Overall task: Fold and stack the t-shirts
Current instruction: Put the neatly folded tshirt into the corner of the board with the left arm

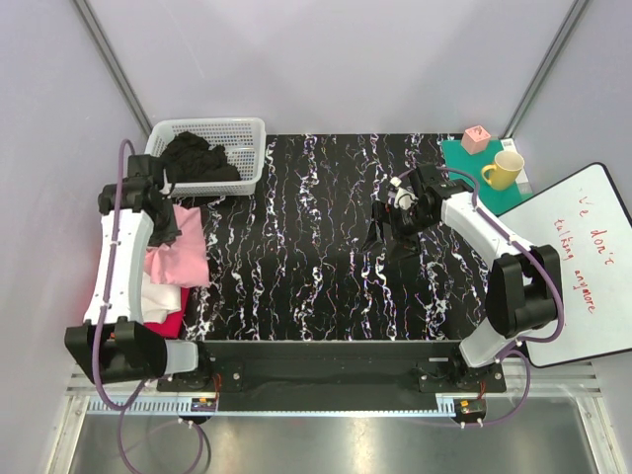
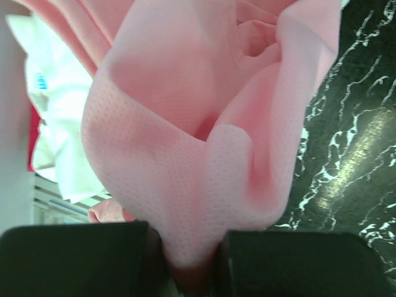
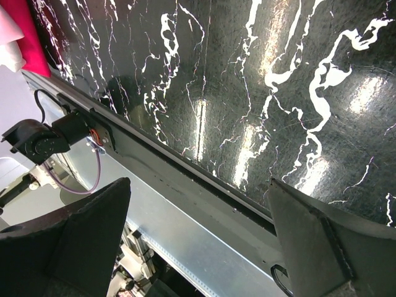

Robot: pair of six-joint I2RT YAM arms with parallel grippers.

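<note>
From above, a white lattice basket (image 1: 253, 148) sits at the table's (image 1: 316, 267) far left corner with black t-shirts (image 1: 197, 158) heaped inside. Just in front of it the left gripper holds the pink t-shirt (image 1: 186, 259) up over a pile of 2: the white t-shirt (image 1: 158, 296) on top and the magenta-red t-shirt (image 1: 174, 322) lowest, near the front edge. The left arm rises along the table's left side and bends inward, so the left gripper (image 1: 168, 223) hangs over the pink cloth. The right arm reaches forward and left, with the right gripper (image 1: 378, 232) over bare table well apart from the pile. At the far right are a yellow mug (image 1: 504, 170) and a pink cube (image 1: 477, 138) on a green mat (image 1: 462, 163), beside a whiteboard (image 1: 583, 267). The middle of the table is open. In the left wrist view, the nearly closed fingers pinch a fold of the pink t-shirt, which fills the frame in loose folds; white cloth shows at the left. In the right wrist view, the jaws stand wide apart with nothing between them, above the front edge and its metal rail (image 3: 185, 210); the magenta-red cloth shows at the upper left corner.
</note>
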